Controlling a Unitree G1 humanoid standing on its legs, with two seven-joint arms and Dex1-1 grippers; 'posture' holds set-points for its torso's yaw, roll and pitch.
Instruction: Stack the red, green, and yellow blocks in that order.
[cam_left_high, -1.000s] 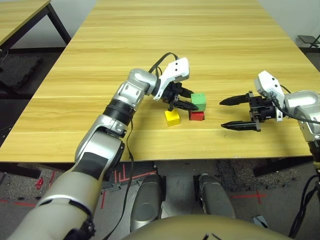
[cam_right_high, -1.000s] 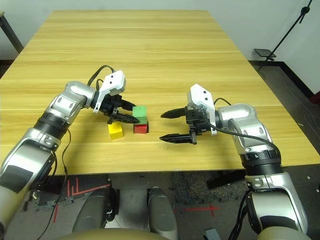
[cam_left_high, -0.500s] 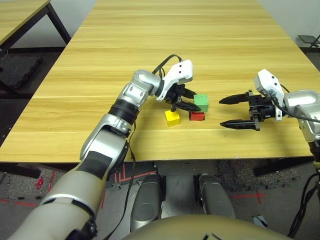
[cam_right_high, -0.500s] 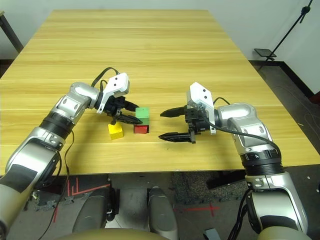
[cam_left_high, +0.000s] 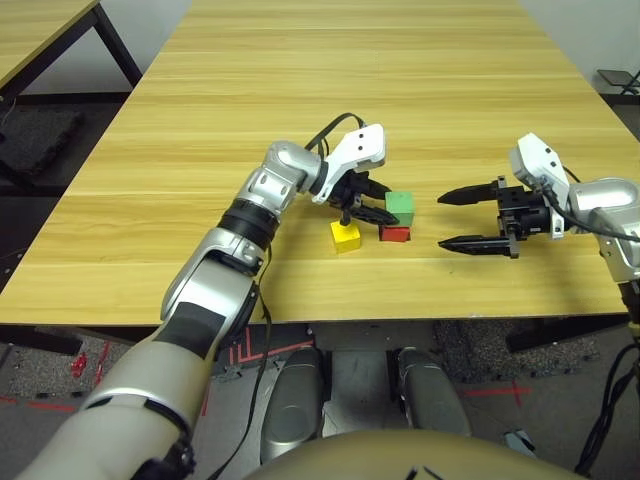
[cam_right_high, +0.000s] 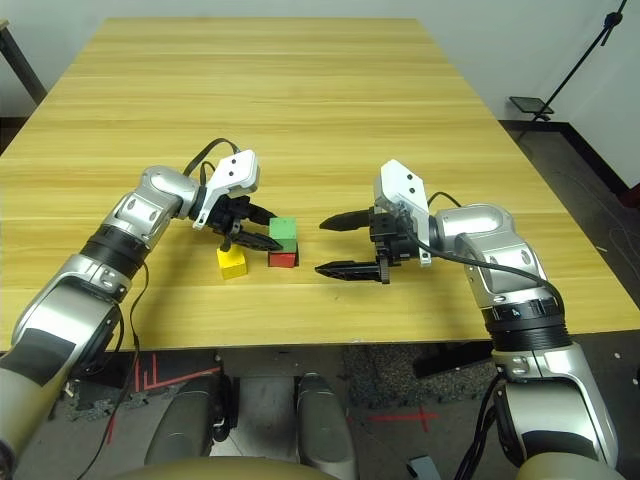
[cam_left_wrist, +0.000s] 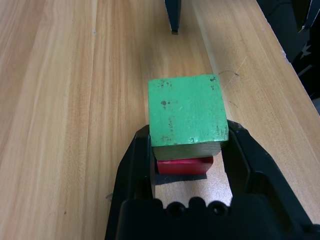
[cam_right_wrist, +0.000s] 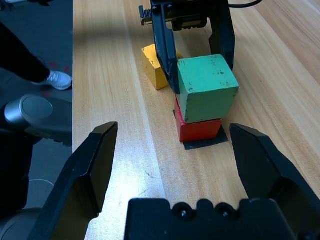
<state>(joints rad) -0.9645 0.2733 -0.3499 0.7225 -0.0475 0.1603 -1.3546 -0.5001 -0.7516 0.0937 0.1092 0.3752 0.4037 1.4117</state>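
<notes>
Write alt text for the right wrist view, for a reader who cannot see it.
A light green matte cube sits slightly askew on a red cube, held between the left gripper's black fingers. A yellow cube rests on the wooden table beside them, and the right gripper is open in front.

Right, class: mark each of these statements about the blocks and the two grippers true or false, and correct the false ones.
1. The green block sits on the red block. True.
2. The yellow block tops the stack. False: it lies on the table beside the stack.
3. The left gripper's fingers flank the green block. True.
4. The right gripper grips the red block. False: it is open, apart from the blocks.
</notes>
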